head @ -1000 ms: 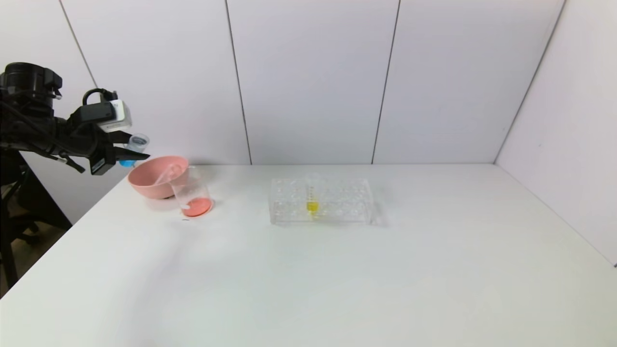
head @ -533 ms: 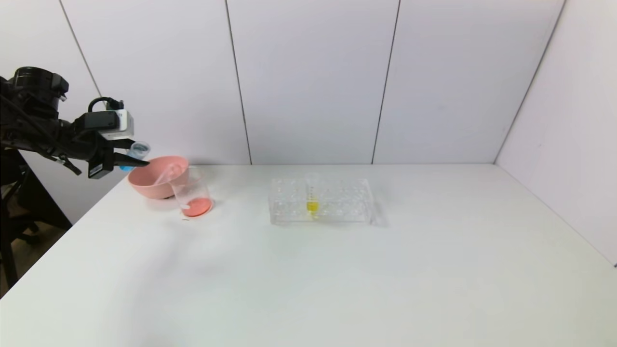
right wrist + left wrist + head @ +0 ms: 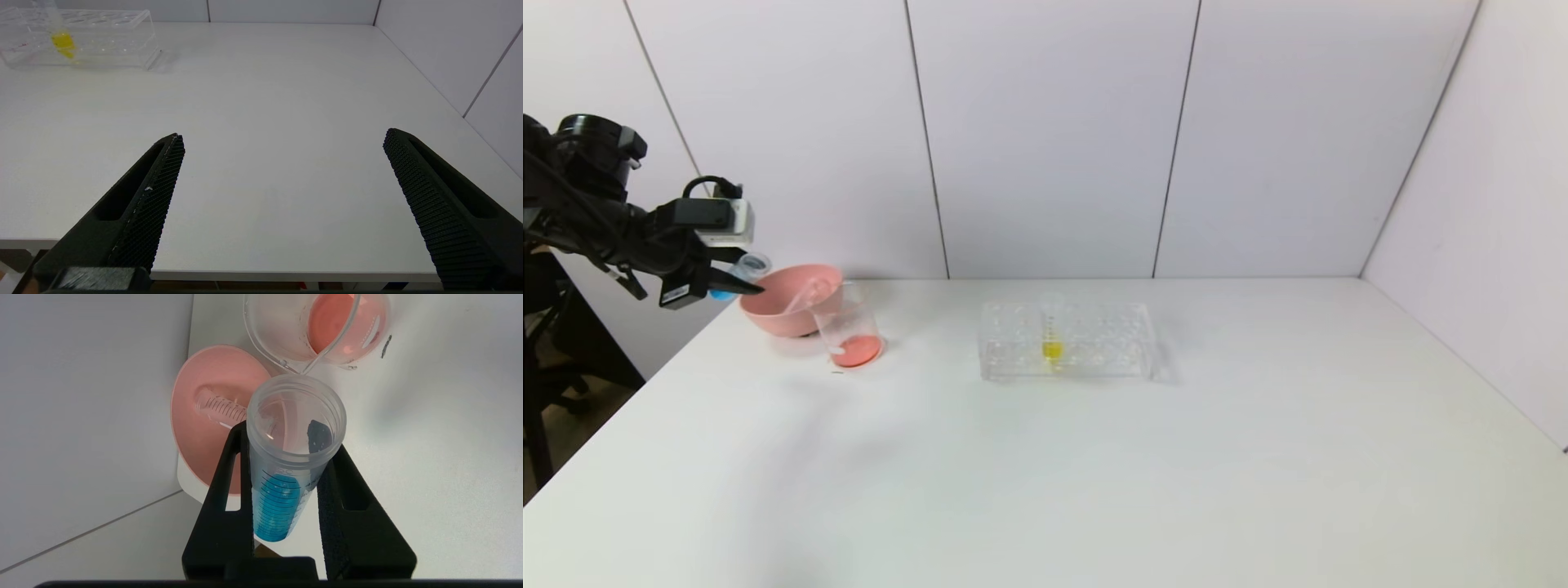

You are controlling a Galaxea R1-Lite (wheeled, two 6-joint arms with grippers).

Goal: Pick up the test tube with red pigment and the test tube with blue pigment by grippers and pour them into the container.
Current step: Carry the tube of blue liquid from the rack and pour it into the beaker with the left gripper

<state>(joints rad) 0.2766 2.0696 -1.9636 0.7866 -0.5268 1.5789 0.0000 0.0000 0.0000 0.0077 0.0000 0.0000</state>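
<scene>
The left gripper (image 3: 288,457) clamps the test tube with blue pigment (image 3: 286,465) just beside the pink bowl (image 3: 788,296), the container (image 3: 848,331) beyond; the right gripper (image 3: 282,171) is spread wide.

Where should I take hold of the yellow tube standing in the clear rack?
Grip the yellow tube by its top end, above the rack, coming from above: it stands upright, and the rack surrounds its lower part.

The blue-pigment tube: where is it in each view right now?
Head view: test tube with blue pigment in the left gripper, left of the pink bowl.
Left wrist view: centre, between the fingers.
Right wrist view: not in it.
Shared landmark: pink bowl.
</scene>
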